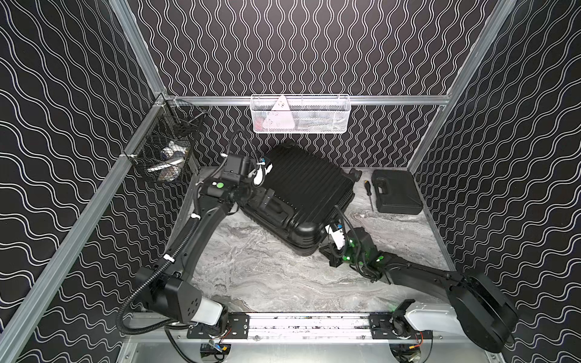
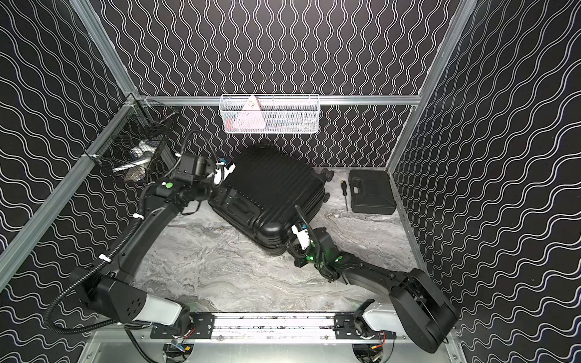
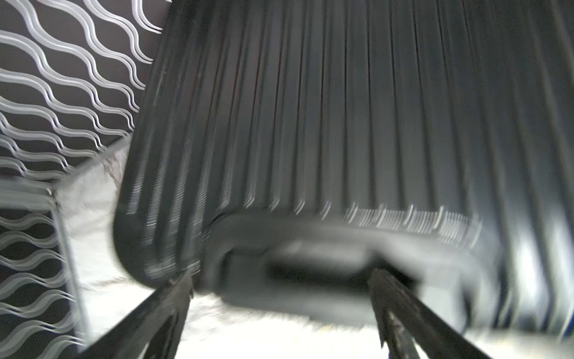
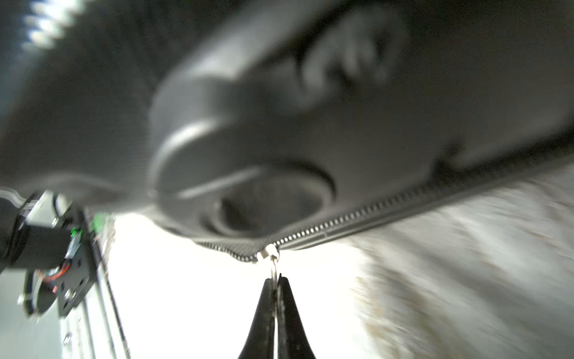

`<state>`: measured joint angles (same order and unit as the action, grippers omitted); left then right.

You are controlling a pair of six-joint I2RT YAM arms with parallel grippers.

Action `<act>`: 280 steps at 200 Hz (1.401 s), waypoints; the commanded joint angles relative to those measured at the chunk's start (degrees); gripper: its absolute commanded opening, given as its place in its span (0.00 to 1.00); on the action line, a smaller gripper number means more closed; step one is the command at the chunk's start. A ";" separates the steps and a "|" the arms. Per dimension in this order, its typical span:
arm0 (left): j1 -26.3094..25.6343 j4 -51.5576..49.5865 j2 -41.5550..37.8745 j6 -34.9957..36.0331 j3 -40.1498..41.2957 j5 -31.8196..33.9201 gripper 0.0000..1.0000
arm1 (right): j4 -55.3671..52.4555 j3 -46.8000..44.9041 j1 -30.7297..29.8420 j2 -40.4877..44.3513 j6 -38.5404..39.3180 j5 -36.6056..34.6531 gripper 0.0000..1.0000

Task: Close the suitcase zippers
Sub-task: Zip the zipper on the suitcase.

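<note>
The black ribbed suitcase (image 1: 305, 188) (image 2: 270, 185) lies flat and slanted on the marble table, its wheels toward the back right. My left gripper (image 1: 267, 196) (image 3: 281, 275) stands open at the suitcase's left end. Its fingers (image 3: 174, 298) stand wide apart in front of the recessed handle (image 3: 310, 258) with nothing between them; this view is blurred. My right gripper (image 1: 325, 251) (image 4: 275, 278) is at the near corner, shut on the silver zipper pull (image 4: 273, 267). From there the zipper track (image 4: 372, 211) runs along the rim under a round moulded part.
A flat black tool case (image 1: 396, 191) and a screwdriver (image 1: 368, 193) lie at the back right. A white wire basket (image 1: 300, 114) hangs on the back wall and a black wire basket (image 1: 166, 151) on the left rail. Bare marble table (image 1: 267, 267) lies in front.
</note>
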<state>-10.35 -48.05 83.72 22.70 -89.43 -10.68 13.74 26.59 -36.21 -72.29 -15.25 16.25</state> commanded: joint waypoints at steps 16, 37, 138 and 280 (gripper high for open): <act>3.19 -18.86 0.22 46.78 -1.47 -22.38 0.92 | -5.65 0.46 4.37 0.37 0.63 2.89 0.00; 3.07 -17.95 3.16 51.33 -1.15 -21.83 0.90 | -5.48 0.96 5.16 -0.54 0.55 3.67 0.00; -4.59 -5.10 9.55 56.53 3.99 -6.23 0.74 | -5.03 1.19 5.53 -0.74 0.03 5.55 0.00; -9.73 2.87 0.92 30.31 6.19 -6.69 0.23 | -4.09 -1.63 5.27 4.36 1.38 10.94 0.00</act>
<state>-19.51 -54.24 86.70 70.22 -83.09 -16.78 12.05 25.56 -30.57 -68.01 -14.33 22.37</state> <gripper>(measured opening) 0.316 0.049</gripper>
